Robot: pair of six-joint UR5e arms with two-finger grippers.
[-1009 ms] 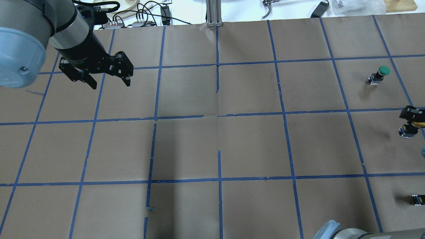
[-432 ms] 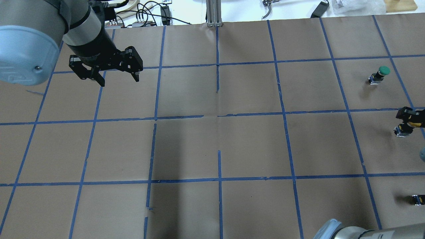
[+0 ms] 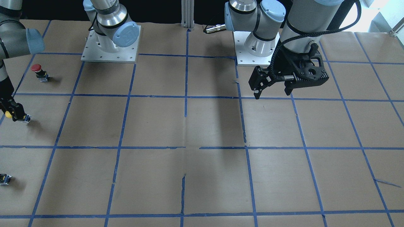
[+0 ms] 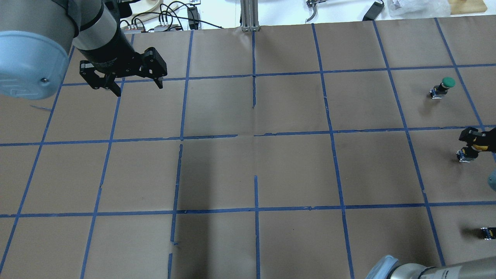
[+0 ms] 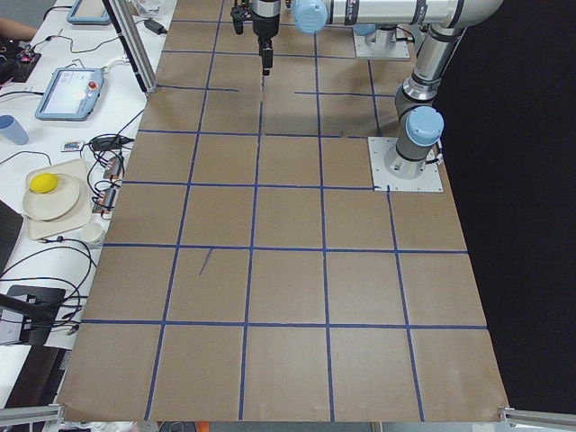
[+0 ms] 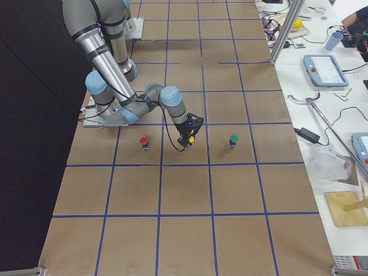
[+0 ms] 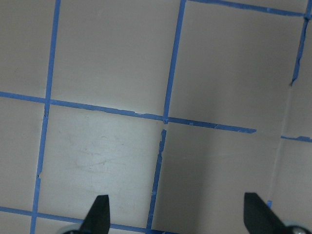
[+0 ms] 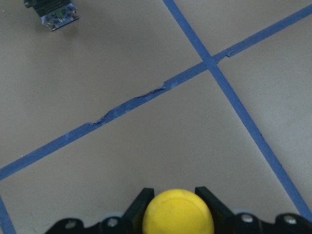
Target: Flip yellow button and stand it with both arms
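My right gripper [image 4: 471,143] is shut on the yellow button [image 4: 465,155] at the table's right edge, and the button's black-and-grey body sticks out below the fingers. In the right wrist view the yellow cap [image 8: 178,214] sits between the two fingers [image 8: 141,200] and faces the camera. The held button also shows in the front view [image 3: 9,115] and the right side view [image 6: 191,138]. My left gripper [image 4: 137,83] is open and empty, hanging over the far left of the table. It also shows in the front view [image 3: 273,93] and the left wrist view [image 7: 178,212].
A green-capped button [image 4: 443,87] stands beyond the right gripper. A red-capped button [image 3: 38,72] stands nearer the robot. A small dark body [image 8: 53,12] lies at the top left of the right wrist view. Blue tape lines grid the brown table [image 4: 255,170].
My left gripper has moved right and away from the robot, still open. My right gripper has lowered slightly with the yellow button in it.
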